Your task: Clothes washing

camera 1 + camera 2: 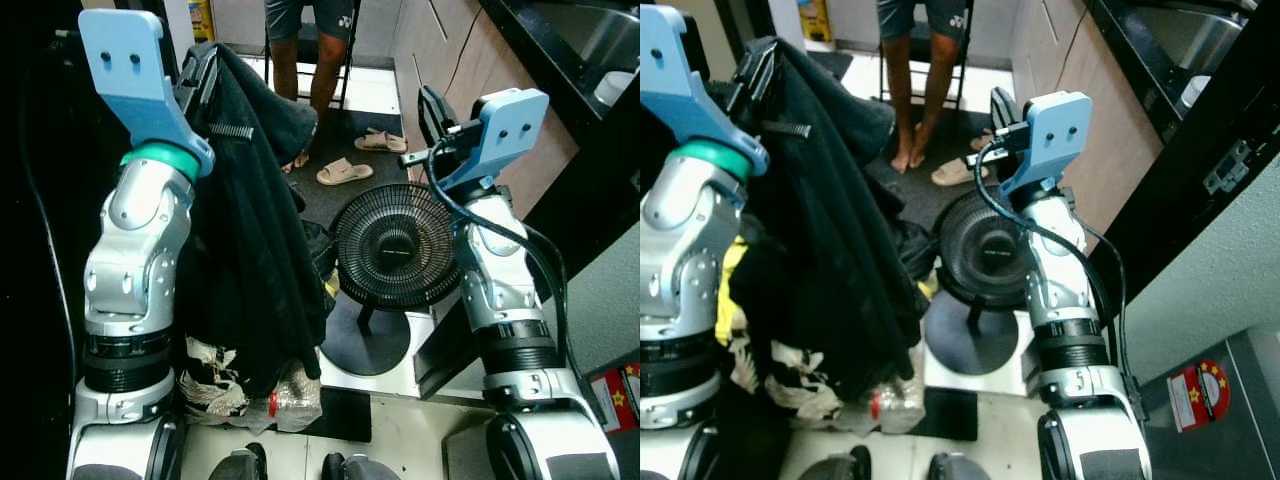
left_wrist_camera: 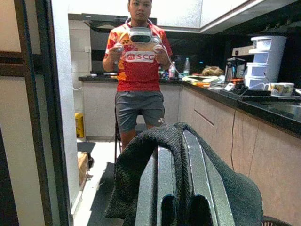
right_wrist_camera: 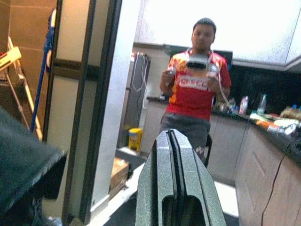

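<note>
Black garment [image 1: 250, 250] hangs draped over the left claw [image 2: 181, 155], raised high at the robot's left; cloth falls from the claw tip down past the silver left arm [image 1: 135, 260] to a pile of patterned laundry [image 1: 215, 385] on the floor. Left wrist view: dark knit fabric wraps over and between the two black fingers [image 2: 202, 188], which sit close w/ cloth pinched in the gap.

Writing: person [image 2: 138, 70] ahead wears a red shirt w/ white letters reading "SCG" across the chest; grey shorts carry a small white logo, too small to read. Person holds two white controllers, a headset-type device hanging at chest. Red sticker w/ yellow stars [image 1: 1200, 395] at lower right, text unreadable.

Right claw [image 3: 176, 179] also raised, at the robot's right, fingers pressed together, nothing between them, touching nothing. Black round fan [image 1: 398, 245] stands on the floor btwn the arms, near two sandals [image 1: 345, 172]. Crushed plastic bottle [image 1: 290, 395] lies beside the laundry pile.
</note>
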